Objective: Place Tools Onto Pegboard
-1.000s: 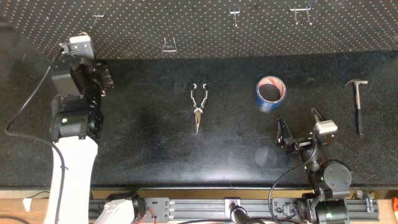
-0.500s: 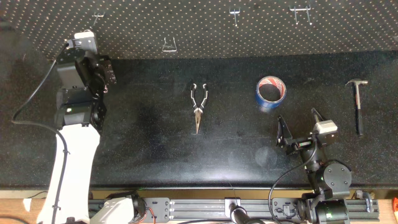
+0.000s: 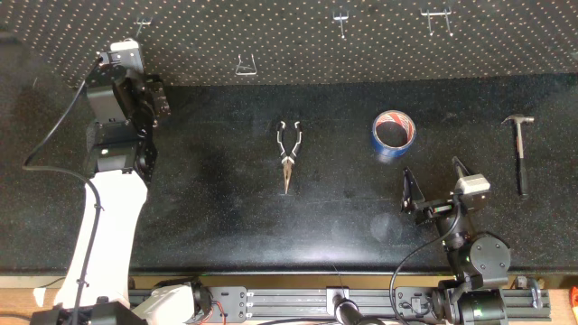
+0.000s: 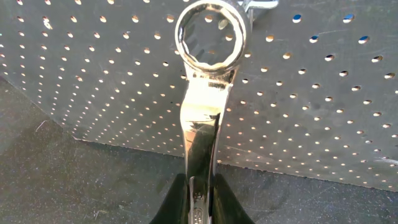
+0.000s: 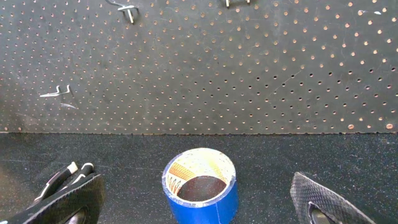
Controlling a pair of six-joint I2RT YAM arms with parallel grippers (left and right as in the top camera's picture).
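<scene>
Upward toward the pegboard (image 4: 323, 112) at upper left, the left pincer (image 4: 199, 186) has moved, clamping a wrench (image 4: 202, 118); lower right, the right pincer (image 3: 433, 179) gapes wide near the tape roll (image 3: 394, 134).

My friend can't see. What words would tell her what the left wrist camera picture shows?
The left gripper holds a shiny wrench by its handle, the ring end sticking out in front of a pegboard. The ring is close to a metal hook on the board; whether they touch is unclear. A black table runs along the board.
</scene>
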